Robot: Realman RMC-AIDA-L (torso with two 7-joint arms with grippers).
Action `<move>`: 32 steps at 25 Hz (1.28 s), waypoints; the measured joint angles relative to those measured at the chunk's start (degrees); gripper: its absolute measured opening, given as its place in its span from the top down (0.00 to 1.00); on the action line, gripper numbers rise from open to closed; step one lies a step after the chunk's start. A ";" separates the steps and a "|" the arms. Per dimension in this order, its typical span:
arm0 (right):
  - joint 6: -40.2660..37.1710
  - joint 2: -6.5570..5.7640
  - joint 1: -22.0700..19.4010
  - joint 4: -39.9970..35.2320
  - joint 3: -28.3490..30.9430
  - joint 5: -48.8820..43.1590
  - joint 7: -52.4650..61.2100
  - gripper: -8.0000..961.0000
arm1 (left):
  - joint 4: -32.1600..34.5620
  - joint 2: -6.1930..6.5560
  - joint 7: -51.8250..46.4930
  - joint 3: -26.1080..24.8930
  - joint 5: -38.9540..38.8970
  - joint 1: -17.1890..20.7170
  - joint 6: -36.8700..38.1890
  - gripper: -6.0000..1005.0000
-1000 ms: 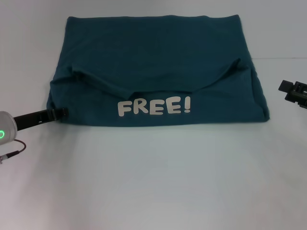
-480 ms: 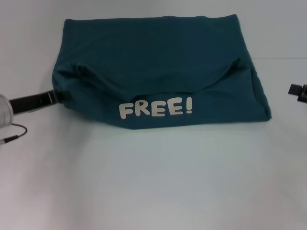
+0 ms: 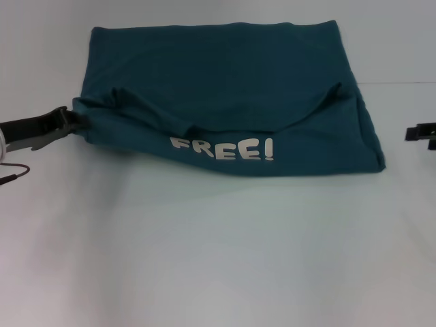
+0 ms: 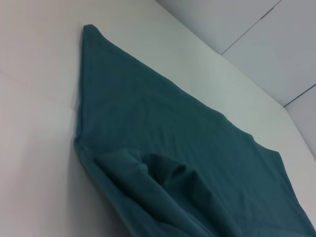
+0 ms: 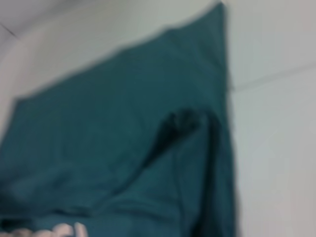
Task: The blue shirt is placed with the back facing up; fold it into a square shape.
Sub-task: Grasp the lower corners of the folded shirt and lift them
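Lifting blue shirt (image 3: 225, 88), mid-frame on counter (image 3: 218, 259): left claw (image 3: 68, 117) clamped on left near corner, raised since a second ago, tilting "FREE!" lettering (image 3: 223, 149). Fold beginning; right claw (image 3: 415, 133) at right edge, empty, whether open or closed unreadable.

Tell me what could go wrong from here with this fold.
1. Only the left claw is at the blue shirt, gripping its near-left corner; the right claw sits apart at the far right, so the fold may go skewed.
2. The corner bunches at the claw, which could set a crease.
3. The folded-over flap with the FREE! lettering looks loose and may slide.
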 joint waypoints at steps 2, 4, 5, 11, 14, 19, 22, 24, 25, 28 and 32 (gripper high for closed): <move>0.39 0.32 1.99 0.50 -0.05 -4.03 2.23 0.29 | 0.00 0.03 -0.26 0.00 0.03 -0.03 -0.02 0.95; 0.43 0.48 3.56 1.07 -0.42 -6.37 4.10 0.29 | 0.00 0.04 -0.65 0.00 0.03 -0.03 0.05 0.95; 0.45 0.62 4.23 1.33 -0.87 -7.24 5.13 0.29 | 0.00 0.04 -0.80 0.00 0.04 -0.03 0.14 0.95; 1.45 1.70 6.15 3.43 -1.83 -7.72 6.63 0.31 | 0.00 0.07 -0.91 0.00 0.20 0.10 0.32 0.95; 3.46 2.44 6.97 4.86 -2.69 -7.93 6.58 0.31 | 0.00 0.03 -0.92 -0.01 0.21 0.12 0.34 0.95; 7.28 3.87 7.53 5.45 -4.68 -8.12 6.19 0.33 | 0.00 -0.15 -0.88 0.00 0.21 0.11 0.41 0.95; 9.53 4.84 7.78 5.54 -6.12 -8.15 5.97 0.33 | 0.00 -0.21 -0.78 0.00 0.20 0.10 0.43 0.95; 11.23 5.57 7.97 5.54 -7.40 -8.17 5.84 0.34 | 0.00 -0.25 -0.77 -0.01 0.19 0.09 0.43 0.95; 12.05 5.89 8.12 5.60 -8.15 -8.17 5.84 0.34 | 0.00 -0.27 -0.77 0.00 0.18 0.08 0.45 0.95; 14.09 6.35 8.85 6.48 -10.80 -8.18 6.40 0.35 | 0.00 -0.27 -0.78 0.00 0.15 0.07 0.45 0.95; 15.38 6.46 9.69 7.75 -12.94 -8.10 7.61 0.36 | 0.00 -0.27 -0.77 0.00 -0.18 0.05 0.41 0.95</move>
